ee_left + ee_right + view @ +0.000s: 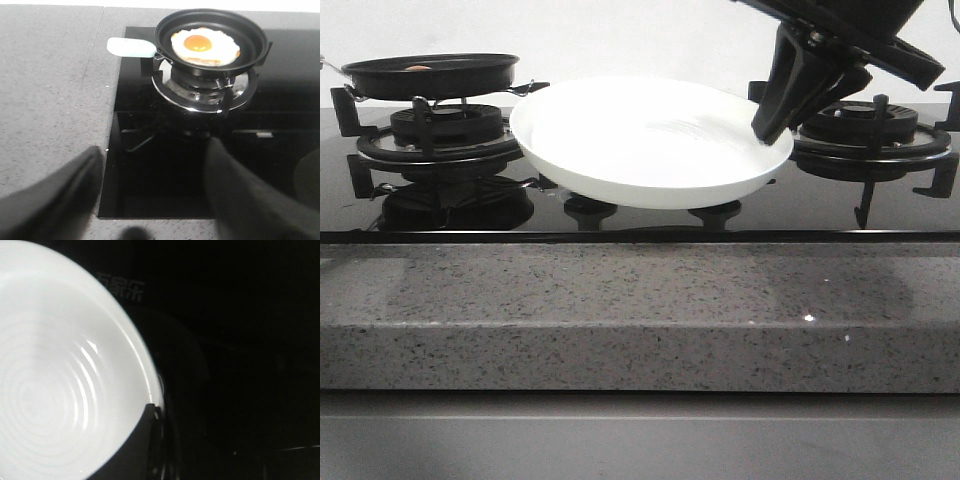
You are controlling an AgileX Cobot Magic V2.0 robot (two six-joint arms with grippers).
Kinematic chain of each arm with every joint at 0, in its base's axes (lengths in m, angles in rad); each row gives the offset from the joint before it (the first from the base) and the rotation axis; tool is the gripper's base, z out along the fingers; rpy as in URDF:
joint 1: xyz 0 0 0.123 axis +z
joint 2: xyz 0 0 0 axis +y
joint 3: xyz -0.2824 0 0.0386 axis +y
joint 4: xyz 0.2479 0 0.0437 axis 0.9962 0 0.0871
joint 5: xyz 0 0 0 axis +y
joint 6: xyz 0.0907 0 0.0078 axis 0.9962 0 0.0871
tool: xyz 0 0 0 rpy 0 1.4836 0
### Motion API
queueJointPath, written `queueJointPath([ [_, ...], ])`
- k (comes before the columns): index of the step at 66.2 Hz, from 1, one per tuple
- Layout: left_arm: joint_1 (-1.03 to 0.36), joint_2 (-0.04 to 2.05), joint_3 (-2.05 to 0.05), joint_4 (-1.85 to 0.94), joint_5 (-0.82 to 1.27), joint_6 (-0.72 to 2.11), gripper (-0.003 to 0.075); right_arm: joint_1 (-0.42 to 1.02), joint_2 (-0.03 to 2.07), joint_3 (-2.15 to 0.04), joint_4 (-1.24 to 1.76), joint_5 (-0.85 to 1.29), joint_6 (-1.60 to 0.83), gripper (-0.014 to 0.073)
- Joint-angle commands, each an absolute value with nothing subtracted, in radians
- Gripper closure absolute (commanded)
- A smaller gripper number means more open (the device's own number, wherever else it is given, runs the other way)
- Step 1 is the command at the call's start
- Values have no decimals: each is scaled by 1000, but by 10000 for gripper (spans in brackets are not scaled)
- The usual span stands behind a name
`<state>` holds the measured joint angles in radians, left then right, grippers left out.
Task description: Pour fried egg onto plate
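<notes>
Here the right gripper (767, 128) reaches down from above with its dark fingers clamped on the right rim of the plate (640, 150), one finger lying over the inside of the rim as the right wrist view shows (142, 440). The plate hangs tilted above the black glass cooktop (820, 205), between the two burners, and it holds nothing; its glossy white floor carries faint concentric rings. Beside the plate in the right wrist view, pale characters are printed on the dark glass (120, 287), too faint to read with any certainty.

The left gripper (150, 200) hovers over the near edge of the cooktop with its fingers (240, 200) spread apart and nothing between them, well apart from the pan. The fried egg (205, 46) lies flat in the black frying pan (212, 22), orange yolk up, filling much of the pan's floor. The pan sits on the left burner (205, 92), with its pale mint handle (130, 47) pointing out over the speckled grey stone countertop (640, 300). In the front view only a sliver of the egg shows above the pan's rim
</notes>
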<state>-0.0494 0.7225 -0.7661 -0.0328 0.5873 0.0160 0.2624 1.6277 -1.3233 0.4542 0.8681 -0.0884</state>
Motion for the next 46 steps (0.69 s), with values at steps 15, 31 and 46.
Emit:
queueJointPath([
  [15,-47,826,-980,25,735,25,122,262,1594,-1346,481,833,-96,660],
  [31,-5,1026,-1166,21,872,47,122,262,1594,-1346,481,833,-96,660],
  [46,174,1198,-1297,-272,911,245,123,262,1594,-1346,481,833,-96,660],
])
